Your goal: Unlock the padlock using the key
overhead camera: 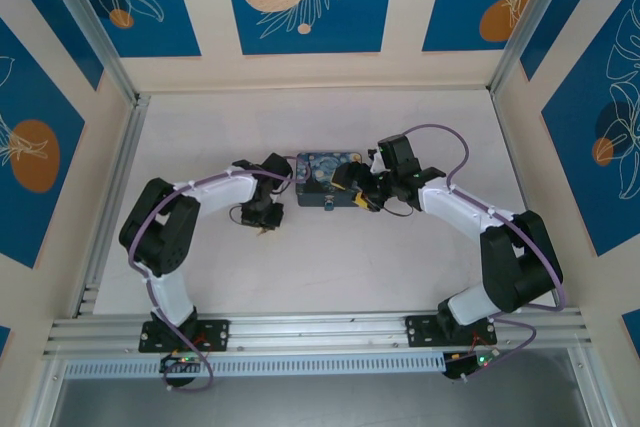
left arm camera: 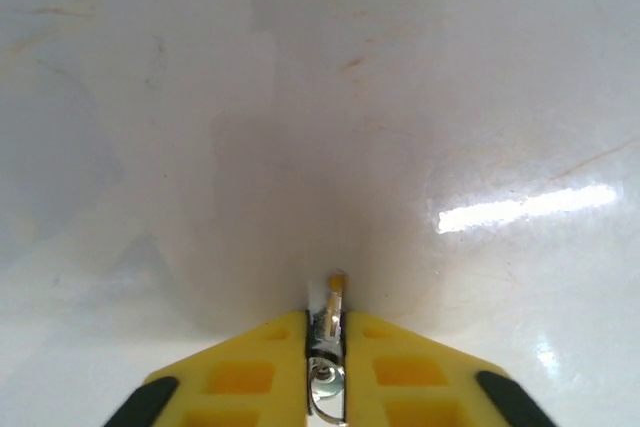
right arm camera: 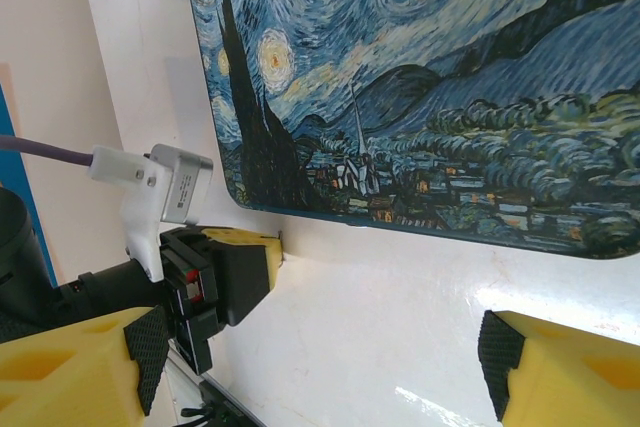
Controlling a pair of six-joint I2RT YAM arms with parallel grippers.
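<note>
My left gripper [left arm camera: 325, 325] is shut on the key [left arm camera: 331, 299], a thin metal sliver with a small ring, whose tip pokes out toward the white table. From above, the left gripper [overhead camera: 263, 219] hangs low, just left of the painted box [overhead camera: 328, 179]. In the right wrist view the left gripper's yellow finger [right arm camera: 243, 248] sits close to the box's corner. My right gripper [right arm camera: 320, 357] is open over bare table beside the painted box [right arm camera: 430, 87]; from above, the right gripper [overhead camera: 362, 193] is at the box's right end. I cannot make out the padlock.
The white tabletop [overhead camera: 330, 267] is bounded by an aluminium rail [overhead camera: 110, 197] on the left and patterned walls behind and beside. The left arm's purple cable [right arm camera: 45, 150] runs in from the left of the right wrist view.
</note>
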